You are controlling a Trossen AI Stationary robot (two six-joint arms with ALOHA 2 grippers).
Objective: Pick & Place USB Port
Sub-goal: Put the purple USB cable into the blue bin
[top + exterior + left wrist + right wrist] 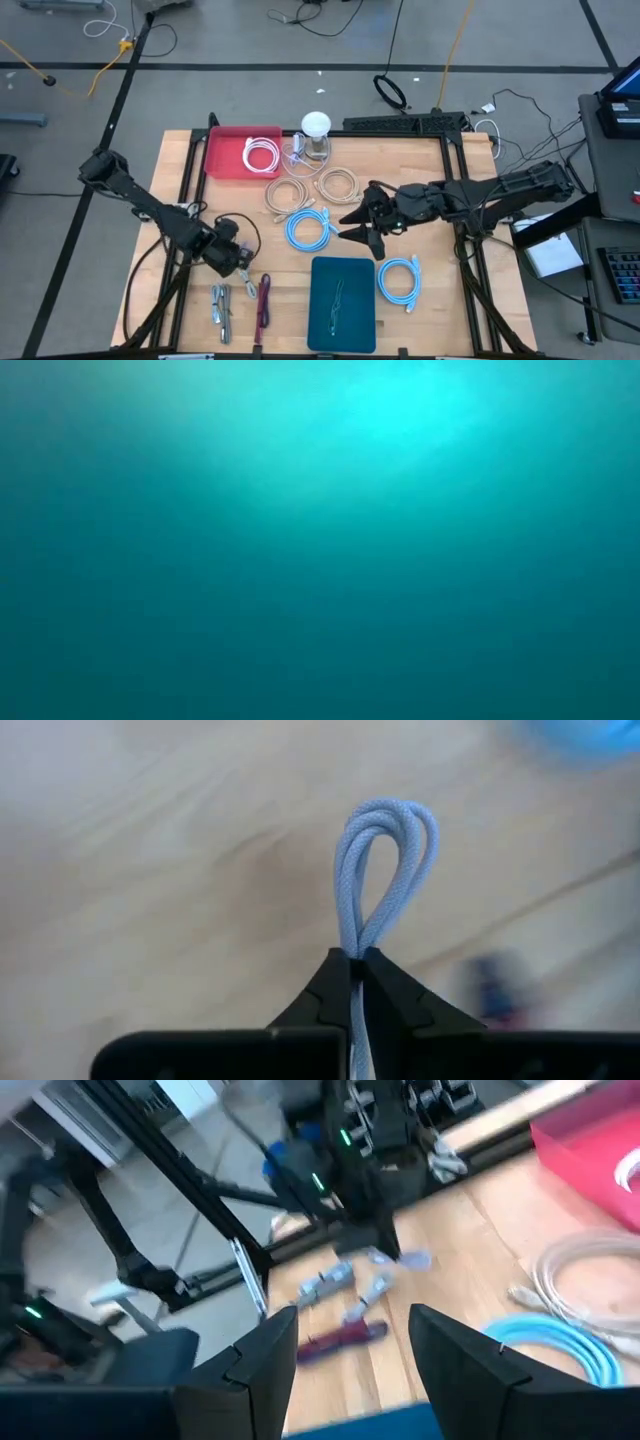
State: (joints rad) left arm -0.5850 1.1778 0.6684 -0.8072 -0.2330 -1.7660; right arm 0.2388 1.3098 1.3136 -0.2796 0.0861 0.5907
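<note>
Left gripper (357, 982) clamped on looped pale-blue cable (385, 870), table's (470, 310) 8 o'clock. Right gripper (358, 224) apart, centre, no load.

Tabletop (470, 190): pale wood w/ visible grain, matt. Pale cable (385, 870) seen as braided cloth, pinched in matt black plastic left claw (357, 982). Blue cables (310, 228) smooth, glossy. Red tray (222, 155) plastic-looking.

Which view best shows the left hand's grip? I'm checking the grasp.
The left wrist view: the left hand is shut on a pale cable loop. The high view shows the hand from far; the low view shows only teal.
</note>
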